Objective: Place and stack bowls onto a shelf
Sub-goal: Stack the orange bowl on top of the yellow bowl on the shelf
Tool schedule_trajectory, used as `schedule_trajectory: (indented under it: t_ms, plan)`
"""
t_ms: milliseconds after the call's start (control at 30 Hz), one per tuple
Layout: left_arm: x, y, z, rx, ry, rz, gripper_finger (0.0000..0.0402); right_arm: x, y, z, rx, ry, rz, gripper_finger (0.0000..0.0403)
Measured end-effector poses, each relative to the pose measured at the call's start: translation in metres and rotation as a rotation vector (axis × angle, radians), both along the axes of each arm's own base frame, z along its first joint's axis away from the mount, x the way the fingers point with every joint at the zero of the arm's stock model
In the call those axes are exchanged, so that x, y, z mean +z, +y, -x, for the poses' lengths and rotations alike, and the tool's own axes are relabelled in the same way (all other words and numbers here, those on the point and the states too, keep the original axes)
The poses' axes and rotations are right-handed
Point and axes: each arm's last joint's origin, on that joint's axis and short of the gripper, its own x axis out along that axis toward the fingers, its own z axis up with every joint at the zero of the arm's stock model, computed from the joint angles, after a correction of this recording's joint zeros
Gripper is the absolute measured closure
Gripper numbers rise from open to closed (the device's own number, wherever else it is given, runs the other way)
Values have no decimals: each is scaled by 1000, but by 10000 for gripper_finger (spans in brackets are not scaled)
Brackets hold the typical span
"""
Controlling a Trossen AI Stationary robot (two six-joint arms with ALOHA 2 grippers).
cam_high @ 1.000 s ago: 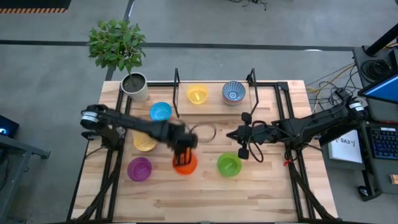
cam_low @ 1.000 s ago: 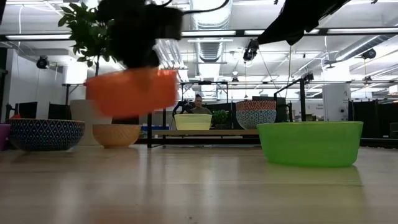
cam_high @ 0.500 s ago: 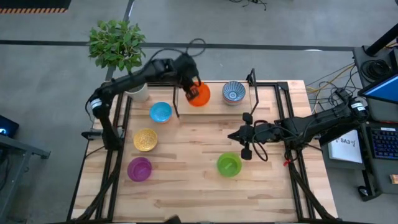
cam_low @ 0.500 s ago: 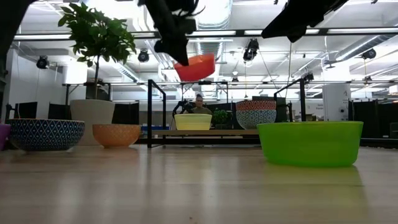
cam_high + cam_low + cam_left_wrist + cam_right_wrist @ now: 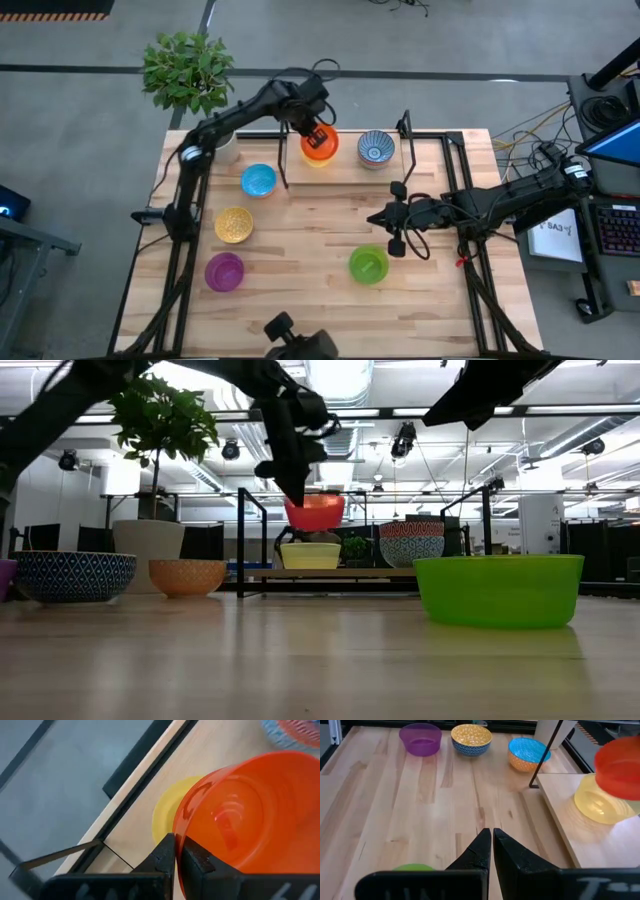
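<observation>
My left gripper (image 5: 312, 130) reaches over the shelf (image 5: 346, 162) at the table's far edge, shut on the orange-red bowl (image 5: 320, 148). That bowl hangs just above the yellow bowl (image 5: 310, 556), which stands on the shelf plank next to the blue-white patterned bowl (image 5: 376, 148). On the table rest the light blue (image 5: 258, 180), mustard dotted (image 5: 233, 224), purple (image 5: 224, 271) and green (image 5: 368, 264) bowls. My right gripper (image 5: 386, 217) waits, shut, above the table's middle right. My left gripper pinches the orange-red bowl's rim (image 5: 180, 831), one finger (image 5: 196, 863) inside the bowl and one (image 5: 164, 855) outside. The fingers come from above, pointing down. The bowl is lifted clear and hangs roughly level over the yellow bowl (image 5: 165, 810).
A potted plant (image 5: 217, 140) stands at the far left corner beside the shelf's left wire upright (image 5: 284, 150); the right upright (image 5: 407, 140) is past the patterned bowl. Bare wood lies in the middle of the table (image 5: 310, 240).
My left gripper has carried the orange-red bowl from low over the table's near middle, up and toward the far edge, to the shelf. It has then come down, so the bowl, tilted half a second ago, now hangs level close above the yellow bowl.
</observation>
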Motion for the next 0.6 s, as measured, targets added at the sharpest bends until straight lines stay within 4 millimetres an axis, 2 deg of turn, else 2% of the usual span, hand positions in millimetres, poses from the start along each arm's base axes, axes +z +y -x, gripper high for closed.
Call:
schedule_trajectory:
  t_ms: [200, 600]
  plan:
    - [-9, 8, -10, -3, 48, 8, 402, 0, 0, 0, 0, 0, 0, 394]
    - [-12, 9, -10, 8, 102, -27, 402, 0, 0, 0, 0, 1, 0, 394]
